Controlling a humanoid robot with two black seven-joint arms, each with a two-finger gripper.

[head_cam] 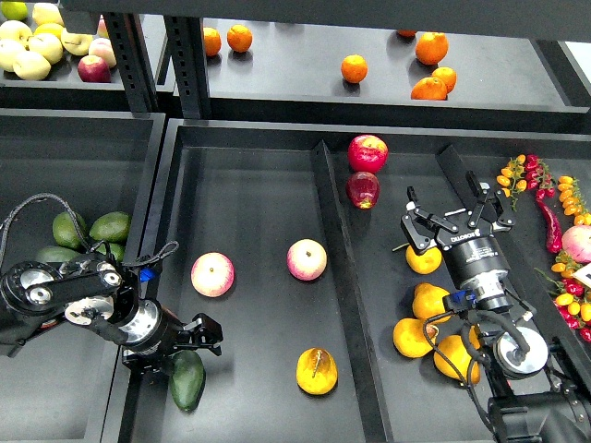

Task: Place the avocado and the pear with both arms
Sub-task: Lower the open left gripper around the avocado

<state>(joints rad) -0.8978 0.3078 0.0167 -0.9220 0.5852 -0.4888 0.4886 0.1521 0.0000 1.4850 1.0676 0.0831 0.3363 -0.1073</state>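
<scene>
The dark green avocado [188,383] lies on the floor of the black tray [249,194], near its front left corner. My left gripper [185,348] is low over the avocado's upper end, fingers spread and holding nothing. The pear [317,370], golden with a brown streak, lies on the tray floor to the right of the avocado, apart from both grippers. My right gripper [452,219] is open and empty above the plain yellow pears [424,259] in the right compartment.
Two pink-yellow apples [212,274] [307,259] lie mid-tray. A divider wall [332,240] splits the tray. Red apples [367,153] sit at the back. Lighter avocados [109,226] lie in the left bin. Chillies and small tomatoes [547,198] lie at the right. Oranges [354,68] sit on the shelf.
</scene>
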